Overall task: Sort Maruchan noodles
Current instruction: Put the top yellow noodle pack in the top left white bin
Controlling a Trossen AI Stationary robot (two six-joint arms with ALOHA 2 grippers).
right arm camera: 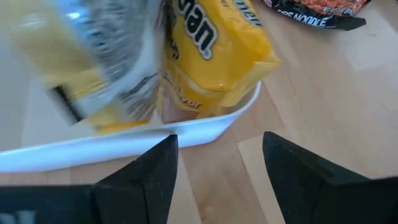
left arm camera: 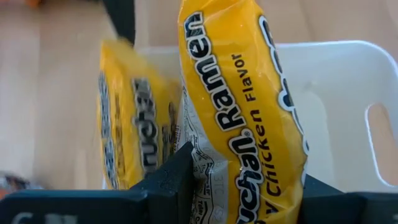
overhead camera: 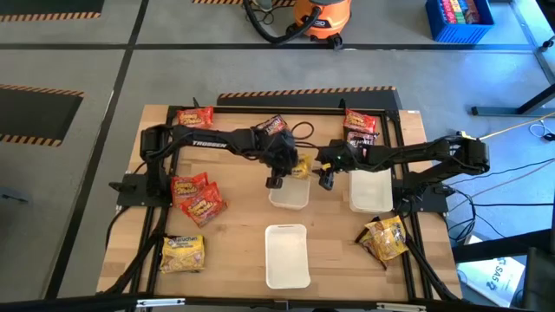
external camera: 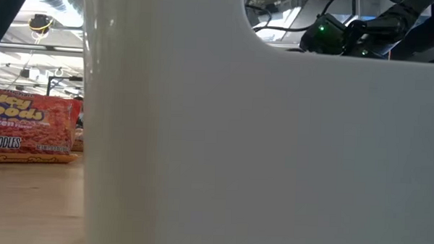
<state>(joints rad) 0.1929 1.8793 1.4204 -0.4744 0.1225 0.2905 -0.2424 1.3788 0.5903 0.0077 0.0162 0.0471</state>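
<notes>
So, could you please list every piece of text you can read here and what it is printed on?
"Ramen" and "Chicken Flavor": yellow packet held by the left gripper.
"NOODLES": red packet in the low view.
"TROSSEN": left arm.
Print on the other packets is unreadable.

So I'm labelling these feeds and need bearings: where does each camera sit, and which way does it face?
High view: above the table, looking straight down; both arms show, meeting over the middle white tray.
Low view: at tabletop height, looking level; a white tray wall fills it, a red noodle packet beside it.
Left wrist view: on the left arm, past its left pincer, shut on a yellow noodle packet.
Right wrist view: on the right arm, right pincer open.
Both wrist views share that yellow packet and tray.
</notes>
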